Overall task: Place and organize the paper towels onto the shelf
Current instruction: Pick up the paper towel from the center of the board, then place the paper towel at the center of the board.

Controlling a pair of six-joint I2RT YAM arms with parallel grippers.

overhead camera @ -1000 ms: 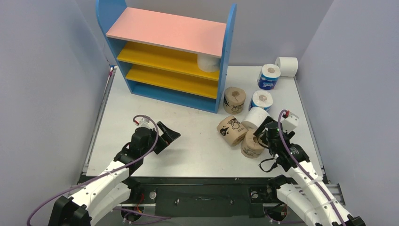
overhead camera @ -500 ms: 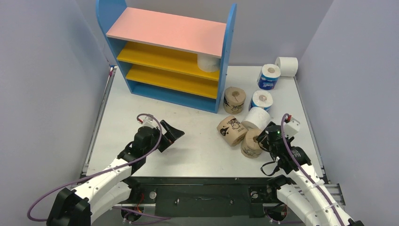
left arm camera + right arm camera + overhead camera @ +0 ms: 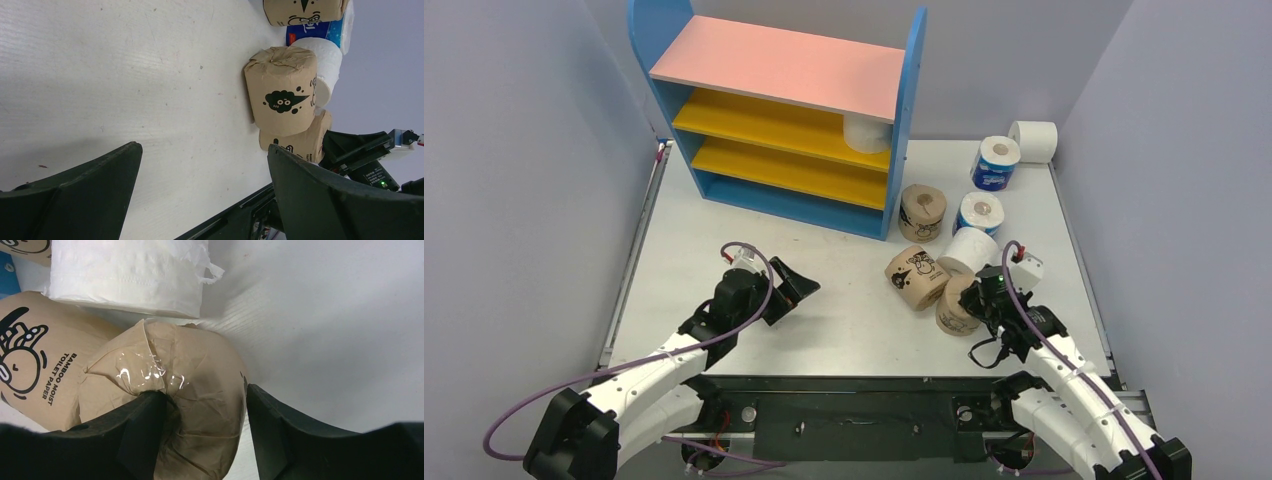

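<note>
Roll (image 3: 200,380), tan, upright | wall gripped between right fingers (image 3: 135,440), one in top dent | left fingers (image 3: 75,200) wide apart

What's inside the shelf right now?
One white roll stands on the upper yellow shelf, right end, its top hidden under the pink board. Farther back, every tier is covered by the one above.

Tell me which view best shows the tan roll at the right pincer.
Right wrist view: the tan roll fills the lower middle of the frame, with the right pincer pinching its rim. The top view shows it small, partly covered by the pincer. The left wrist view shows only its side behind another roll.
</note>
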